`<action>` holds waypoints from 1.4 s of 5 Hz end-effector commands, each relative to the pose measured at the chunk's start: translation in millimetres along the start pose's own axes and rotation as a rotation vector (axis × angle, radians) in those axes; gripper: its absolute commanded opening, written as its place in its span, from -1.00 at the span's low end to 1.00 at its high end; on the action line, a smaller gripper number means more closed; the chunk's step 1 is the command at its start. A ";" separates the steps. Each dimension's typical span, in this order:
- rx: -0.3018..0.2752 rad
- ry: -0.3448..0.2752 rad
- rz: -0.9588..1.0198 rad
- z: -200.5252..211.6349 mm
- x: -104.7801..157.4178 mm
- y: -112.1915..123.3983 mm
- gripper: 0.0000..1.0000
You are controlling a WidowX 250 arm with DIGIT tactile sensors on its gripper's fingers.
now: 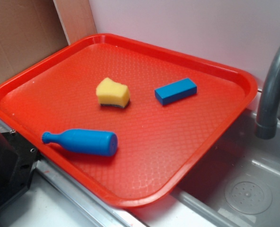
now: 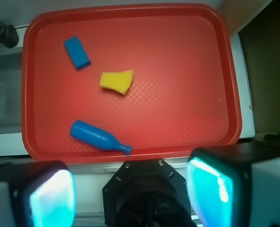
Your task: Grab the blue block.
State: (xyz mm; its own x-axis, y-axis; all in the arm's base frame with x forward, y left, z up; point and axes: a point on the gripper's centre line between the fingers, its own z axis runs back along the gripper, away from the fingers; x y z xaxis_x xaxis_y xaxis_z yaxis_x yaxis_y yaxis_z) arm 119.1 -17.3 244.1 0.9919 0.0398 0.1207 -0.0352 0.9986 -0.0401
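While the gripper (image 2: 130,194) is held wide apart and empty above the tray (image 2: 130,12) edge, the blue block (image 2: 77,52) lies far off; the nearer blue bottle (image 2: 97,137) could be seized mistakenly.

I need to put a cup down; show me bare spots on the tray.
Tray: the half away from the faucet is bare. Block, sponge and bottle crowd the faucet-side half.

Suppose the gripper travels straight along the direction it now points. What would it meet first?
Probably the red tray, on bare surface right of the yellow sponge; the gripper, jaws apart, hangs high above. Depth is uncertain.
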 end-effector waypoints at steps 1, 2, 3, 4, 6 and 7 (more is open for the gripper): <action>0.000 0.000 0.000 0.0 0.0 0.0 1.00; -0.051 0.115 -0.210 -56.0 43.3 -7.1 1.00; -0.139 0.092 -0.389 -89.2 81.9 -36.9 1.00; -0.183 0.095 -0.416 -108.7 103.3 -63.8 1.00; -0.144 0.022 -0.392 -145.6 115.1 -96.1 1.00; -0.074 0.002 -0.435 -177.3 100.8 -89.0 1.00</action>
State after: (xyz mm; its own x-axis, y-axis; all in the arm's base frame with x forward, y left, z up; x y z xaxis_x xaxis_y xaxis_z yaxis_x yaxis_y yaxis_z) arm 240.9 -99.0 75.4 0.9234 -0.3698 0.1032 0.3770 0.9241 -0.0623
